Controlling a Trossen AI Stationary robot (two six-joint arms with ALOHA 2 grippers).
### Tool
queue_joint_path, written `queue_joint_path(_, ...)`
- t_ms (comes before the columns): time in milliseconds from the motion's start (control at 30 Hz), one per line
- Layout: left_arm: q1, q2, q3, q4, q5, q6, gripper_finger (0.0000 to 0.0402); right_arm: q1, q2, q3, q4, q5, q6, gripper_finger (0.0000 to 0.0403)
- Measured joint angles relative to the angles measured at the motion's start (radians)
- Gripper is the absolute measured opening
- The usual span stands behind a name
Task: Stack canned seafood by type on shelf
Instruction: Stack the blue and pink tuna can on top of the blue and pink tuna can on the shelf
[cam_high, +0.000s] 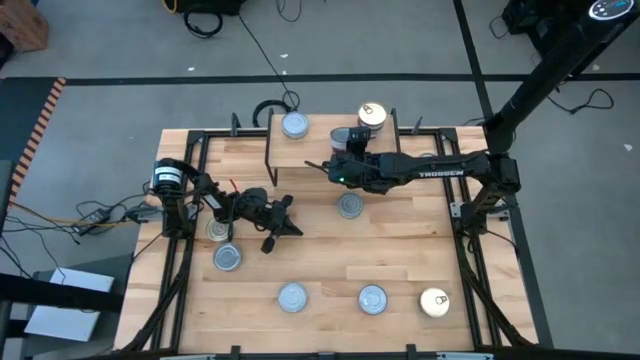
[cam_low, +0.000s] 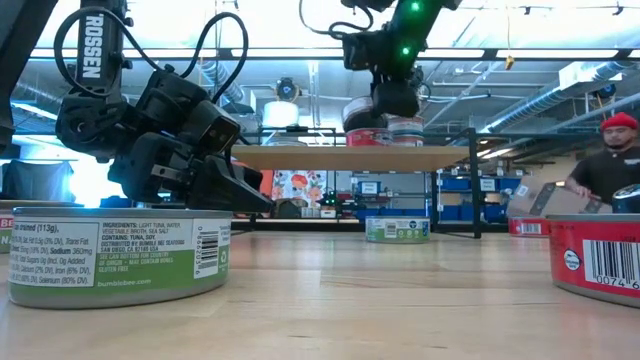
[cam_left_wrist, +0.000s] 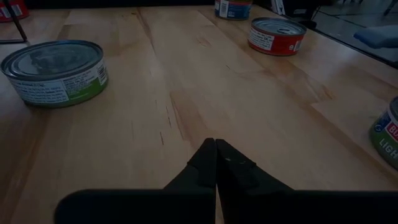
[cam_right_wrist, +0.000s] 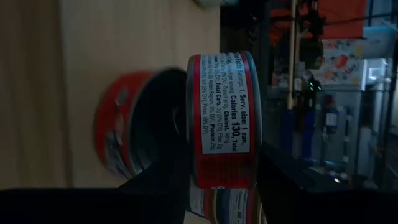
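The right pincer (cam_high: 338, 168) grips a red tin (cam_right_wrist: 222, 118) over the shelf (cam_high: 320, 150), near its front edge. The left pincer (cam_high: 290, 228), closed and empty, hovers over bare table (cam_high: 400, 250) between scattered tins (cam_high: 292, 296).

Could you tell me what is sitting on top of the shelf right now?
On the shelf: a silver-topped tin and a gold-topped tin. The right gripper holds a red-labelled tin, hiding anything beneath.
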Motion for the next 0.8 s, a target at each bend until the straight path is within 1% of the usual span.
queue_joint_path(200,0.000,0.000,0.000,0.000,-0.001,0.000,0.0005,-0.008,-0.002,-0.040,0.038,0.010,-0.012,0.0163)
queue_joint_path(500,0.000,0.000,0.000,0.000,-0.001,0.000,0.0005,-0.007,0.002,-0.042,0.036,-0.040,-0.046,0.0218)
queue_joint_path(800,0.000,0.000,0.000,0.000,-0.001,-0.001,0.0006,-0.008,0.002,-0.038,0.037,-0.035,-0.077,0.0253)
